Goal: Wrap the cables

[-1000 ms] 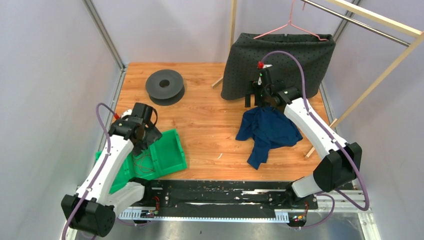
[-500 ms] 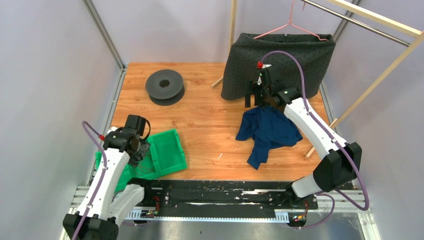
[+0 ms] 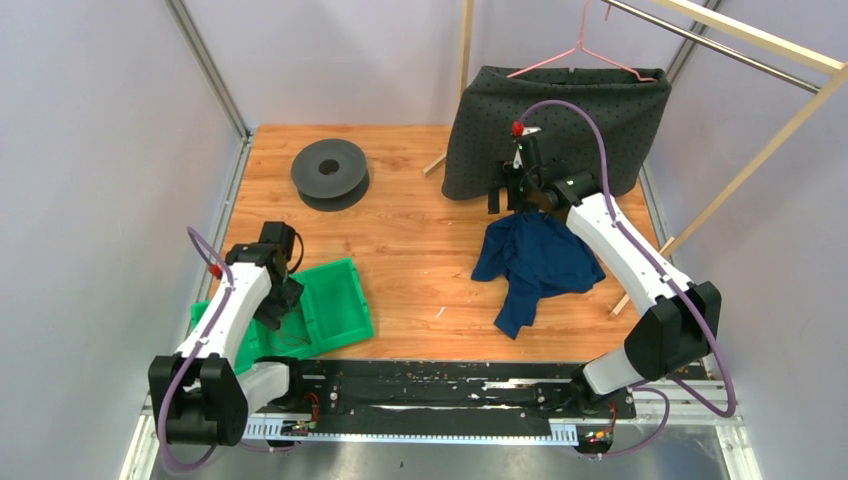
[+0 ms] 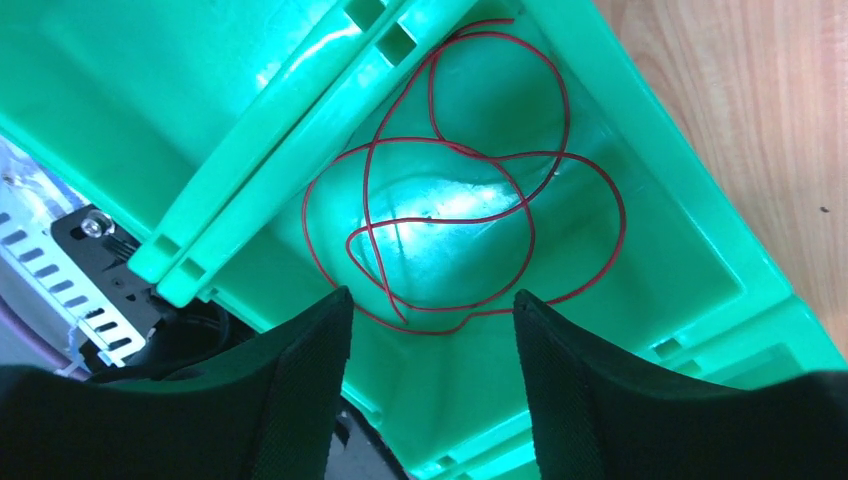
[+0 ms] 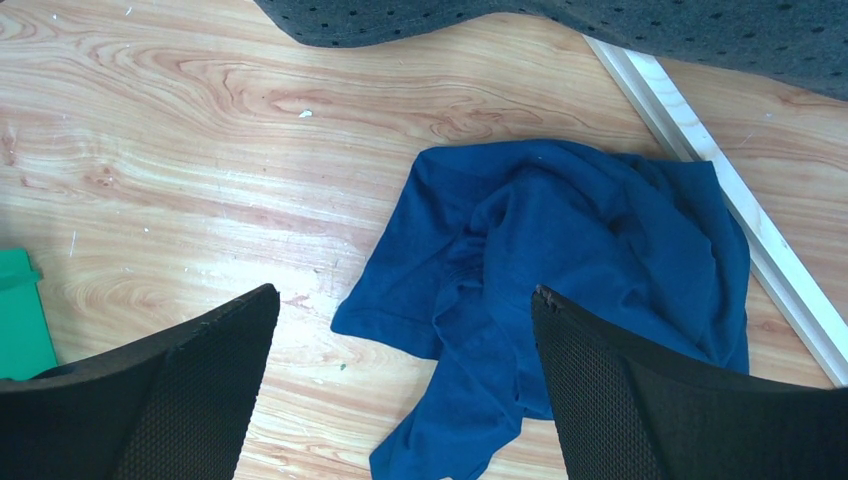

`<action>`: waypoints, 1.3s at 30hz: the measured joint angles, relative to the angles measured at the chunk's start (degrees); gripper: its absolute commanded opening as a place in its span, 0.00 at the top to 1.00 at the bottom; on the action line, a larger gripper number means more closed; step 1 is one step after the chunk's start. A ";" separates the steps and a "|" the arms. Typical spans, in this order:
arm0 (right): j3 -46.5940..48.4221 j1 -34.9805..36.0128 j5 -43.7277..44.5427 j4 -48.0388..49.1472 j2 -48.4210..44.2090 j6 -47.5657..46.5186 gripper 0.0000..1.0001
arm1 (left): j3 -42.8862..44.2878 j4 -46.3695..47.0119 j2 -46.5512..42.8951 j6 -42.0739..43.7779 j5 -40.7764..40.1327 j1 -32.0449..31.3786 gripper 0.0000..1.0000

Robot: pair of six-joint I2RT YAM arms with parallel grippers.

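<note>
- The thin red cable (image 4: 455, 218) lies in loose, crossing loops on the floor of one compartment of the green plastic bin (image 4: 680, 230), untouched.
- The left pincer (image 4: 432, 305) hovers above those loops with its jaws apart and empty, probably lined up to pick up a strand.
- The bin's walls and divider crowd the approach.
- The right pincer (image 5: 405, 300) hangs wide open over a crumpled blue cloth (image 5: 580, 240) on the wooden surface (image 5: 200, 120), holding nothing.
- The dark grey round spool (image 3: 331, 173) sits well apart from the bin.

crumpled blue cloth (image 3: 535, 262), grey spool (image 3: 331, 172), green bin (image 3: 351, 264) on table (image 3: 420, 240)
</note>
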 measured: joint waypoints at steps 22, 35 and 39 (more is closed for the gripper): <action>0.04 0.00 0.00 -0.02 0.02 -0.02 0.05 | -7.17 13.35 -5.42 1.33 2.67 0.09 1.00; 0.42 0.00 -0.26 -0.04 0.13 0.00 0.05 | 29.18 13.09 -7.48 22.18 -1.90 0.09 1.00; 2.05 0.00 -1.40 -0.04 0.59 0.00 0.05 | 35.36 21.62 -7.69 30.58 4.02 0.09 1.00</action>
